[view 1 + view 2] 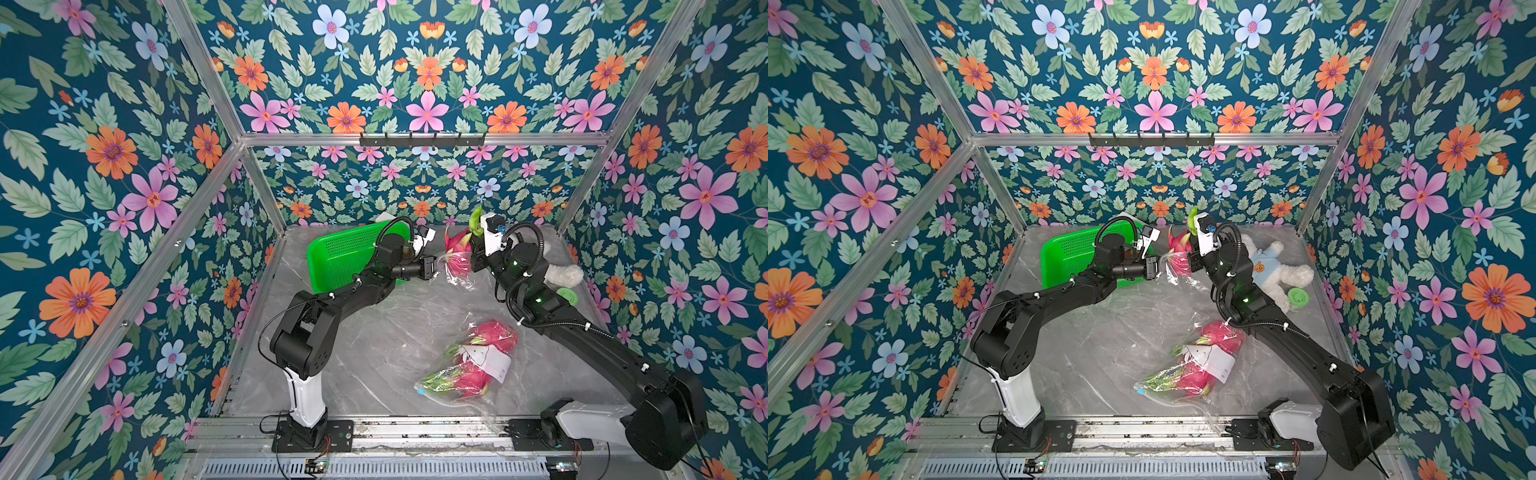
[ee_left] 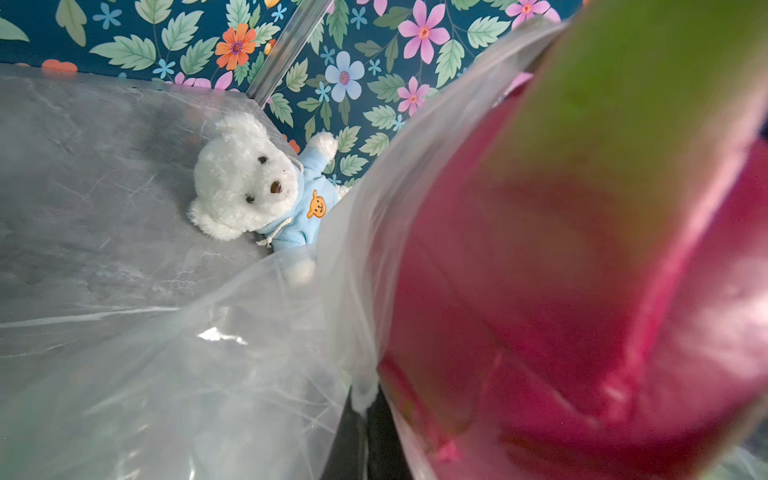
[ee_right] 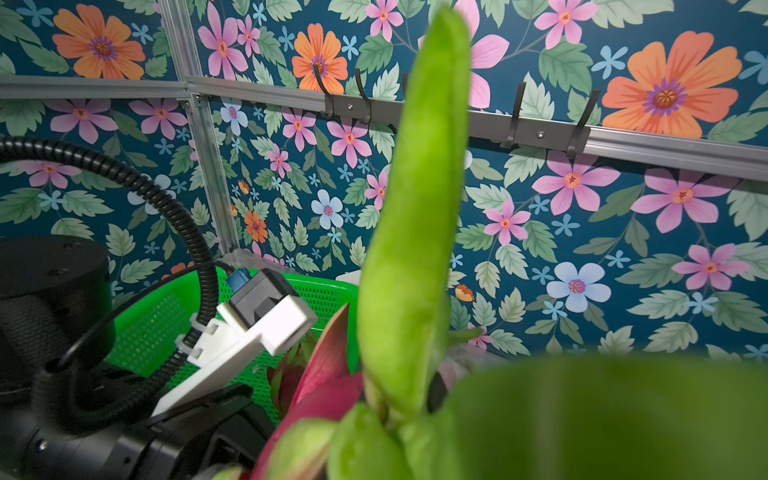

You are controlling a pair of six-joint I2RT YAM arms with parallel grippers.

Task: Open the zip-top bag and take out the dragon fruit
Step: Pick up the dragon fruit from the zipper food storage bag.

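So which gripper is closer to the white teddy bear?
Right. The right gripper holds the dragon fruit on the side facing the teddy bear; the left gripper pinches the bag on the fruit's far side.

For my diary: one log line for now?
left gripper: shut on bag | right gripper: shut on dragon fruit | dragon fruit: partly inside bag
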